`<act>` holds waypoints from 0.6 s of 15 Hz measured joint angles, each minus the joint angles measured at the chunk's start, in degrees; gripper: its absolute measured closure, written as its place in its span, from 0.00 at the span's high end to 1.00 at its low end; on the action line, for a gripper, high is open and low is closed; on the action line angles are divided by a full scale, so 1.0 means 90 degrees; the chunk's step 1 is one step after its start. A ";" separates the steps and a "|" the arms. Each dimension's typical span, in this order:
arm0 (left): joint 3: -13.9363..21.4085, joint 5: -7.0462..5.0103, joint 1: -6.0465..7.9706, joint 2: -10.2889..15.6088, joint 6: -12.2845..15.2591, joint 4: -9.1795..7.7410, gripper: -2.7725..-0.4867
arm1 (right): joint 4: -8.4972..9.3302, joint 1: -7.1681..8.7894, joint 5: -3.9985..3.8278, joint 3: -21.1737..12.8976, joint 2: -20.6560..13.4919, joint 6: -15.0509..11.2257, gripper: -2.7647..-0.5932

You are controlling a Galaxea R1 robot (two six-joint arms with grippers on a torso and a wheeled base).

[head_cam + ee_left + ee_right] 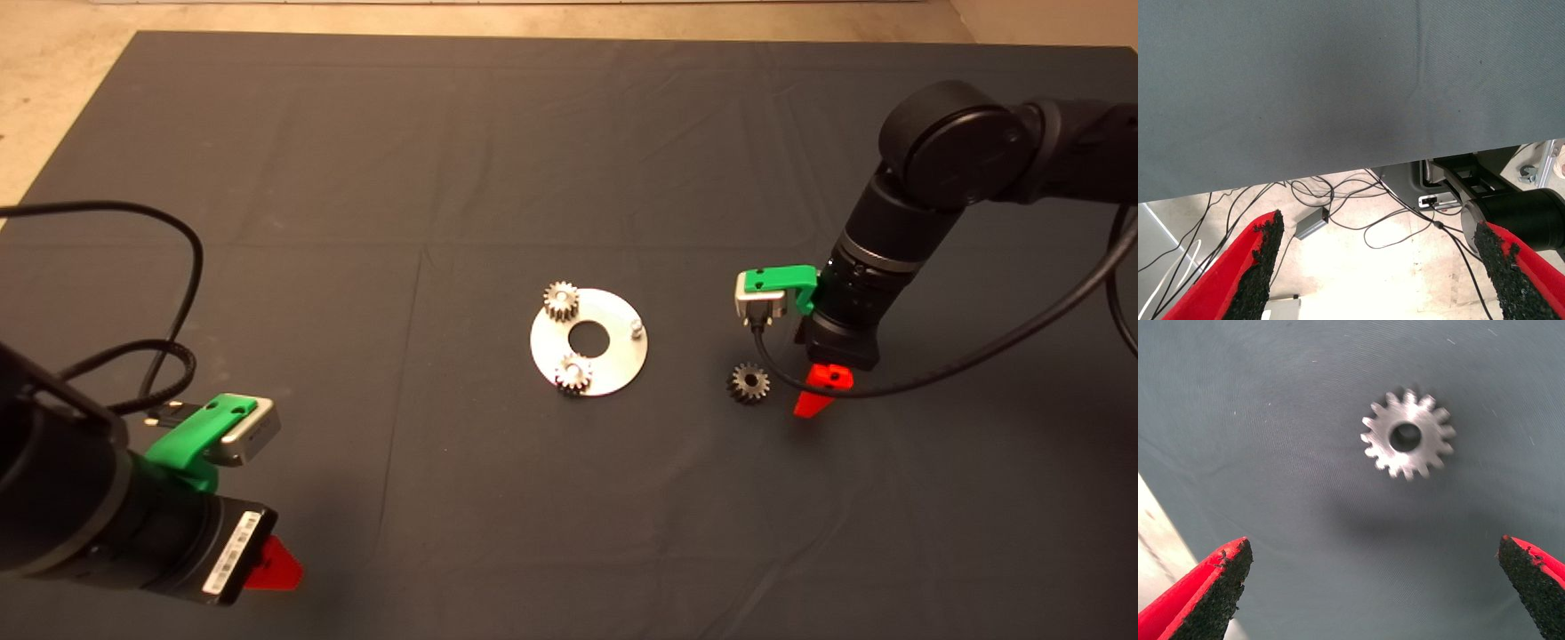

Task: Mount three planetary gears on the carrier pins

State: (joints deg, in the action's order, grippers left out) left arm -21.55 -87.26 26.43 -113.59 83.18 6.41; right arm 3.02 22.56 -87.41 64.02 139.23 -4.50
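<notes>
The shiny carrier disc (613, 360) lies mid-mat. One planetary gear (561, 300) sits on its far-left pin and a second gear (573, 373) on its near pin. The right pin (636, 327) is bare. The third gear (749, 383) lies flat on the mat to the disc's right; it also shows in the right wrist view (1408, 435). My right gripper (816, 393) hovers just right of this gear, open and empty, with its fingers (1211, 587) wide apart. My left gripper (271, 564) is parked at the lower left, open, its fingers (1258, 267) empty.
The dark mat (444, 178) covers the table, its far and left edges meeting the pale floor. Black cables (169, 293) loop over the mat by the left arm. A cable (978, 356) hangs from the right arm. Cables and a small box (1313, 223) lie on the floor.
</notes>
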 joint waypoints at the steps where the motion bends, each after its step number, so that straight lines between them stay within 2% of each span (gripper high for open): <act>1: 0.0009 -0.0003 0.0000 0.0000 -0.0008 0.0000 0.67 | -0.0051 -0.0058 0.0004 -0.0015 0.0000 0.0176 0.99; 4: 0.0037 -0.0002 0.0000 -0.0003 -0.0013 0.0000 0.67 | -0.0211 -0.0256 0.0000 -0.0039 0.0000 0.0518 0.99; 5: 0.0049 -0.0003 0.0000 0.0000 -0.0015 0.0000 0.67 | -0.0241 -0.0257 0.0000 -0.0070 0.0000 0.0558 0.99; 6: 0.0066 -0.0003 0.0000 -0.0003 -0.0031 -0.0005 0.67 | -0.0311 -0.0250 0.0037 -0.0160 0.0000 0.0595 0.99; 7: 0.0083 0.0000 0.0000 -0.0005 -0.0033 -0.0024 0.67 | -0.0455 -0.0253 0.0105 -0.0304 0.0000 0.0619 0.99; 9: 0.0089 0.0000 0.0000 -0.0005 -0.0035 -0.0051 0.67 | -0.0774 -0.0252 0.0353 -0.0471 0.0000 0.0622 0.99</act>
State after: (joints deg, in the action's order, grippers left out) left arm -20.75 -87.26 26.43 -113.64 82.86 5.95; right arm -3.95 20.29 -84.23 59.78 139.23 1.10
